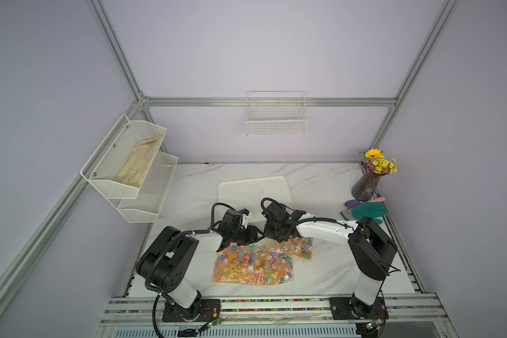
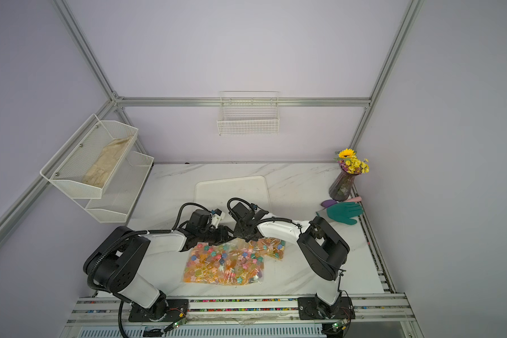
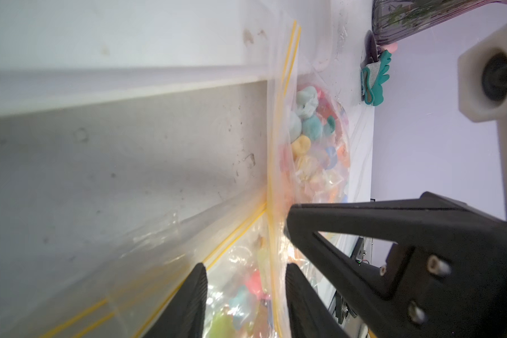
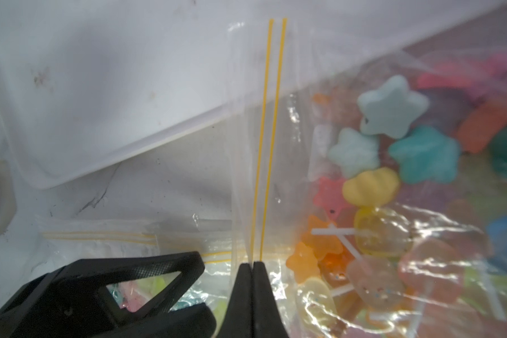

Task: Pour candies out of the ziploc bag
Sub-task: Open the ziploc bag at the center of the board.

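A clear ziploc bag [image 1: 253,263] [image 2: 223,263] packed with multicoloured candies [image 4: 392,117] [image 3: 305,125] lies on the marble table, just in front of a white tray [image 1: 252,187] [image 2: 231,187]. Both grippers sit at the bag's far edge, where its yellow zip lines run. My right gripper [image 1: 278,235] [image 4: 253,263] is shut on the zip strip and holds that edge up. My left gripper [image 1: 253,234] [image 3: 243,266] is beside it, open. Its fingers straddle the bag's mouth, with plastic and candies showing between them. In both top views the arms hide the fingertips.
A purple vase with yellow flowers [image 1: 366,184] stands at the back right, with a teal glove [image 1: 368,212] lying in front of it. A white mesh shelf [image 1: 129,164] hangs on the left wall and a wire basket [image 1: 276,117] on the back wall.
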Robot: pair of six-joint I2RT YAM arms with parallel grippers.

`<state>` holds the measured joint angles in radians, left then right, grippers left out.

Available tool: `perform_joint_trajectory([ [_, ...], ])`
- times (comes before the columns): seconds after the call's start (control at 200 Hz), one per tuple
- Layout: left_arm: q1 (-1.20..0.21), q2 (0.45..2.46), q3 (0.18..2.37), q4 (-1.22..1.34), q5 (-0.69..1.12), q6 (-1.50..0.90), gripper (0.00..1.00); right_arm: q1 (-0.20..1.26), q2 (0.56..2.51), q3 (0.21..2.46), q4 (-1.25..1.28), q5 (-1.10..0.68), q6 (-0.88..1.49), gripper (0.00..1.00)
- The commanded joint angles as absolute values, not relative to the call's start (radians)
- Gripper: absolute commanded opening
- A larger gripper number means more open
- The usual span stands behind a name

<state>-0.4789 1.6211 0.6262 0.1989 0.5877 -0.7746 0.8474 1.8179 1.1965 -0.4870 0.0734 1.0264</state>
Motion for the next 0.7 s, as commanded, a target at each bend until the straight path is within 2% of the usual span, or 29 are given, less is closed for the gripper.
perform_joint_trajectory([
  [0.0, -0.49, 1.636, 0.715, 0.229, 0.604, -0.762, 0.45, 0.853, 1.816, 1.18, -0.471, 0.078, 1.024, 0.0],
  [0.4, -0.506, 1.726, 0.781, 0.234, 0.583, -0.759, 0.43, 0.853, 1.817, 1.166, -0.445, 0.07, 1.02, 0.0],
  [0.695, -0.513, 1.743, 0.79, 0.235, 0.569, -0.758, 0.27, 0.853, 1.816, 1.155, -0.433, 0.061, 1.021, 0.0],
])
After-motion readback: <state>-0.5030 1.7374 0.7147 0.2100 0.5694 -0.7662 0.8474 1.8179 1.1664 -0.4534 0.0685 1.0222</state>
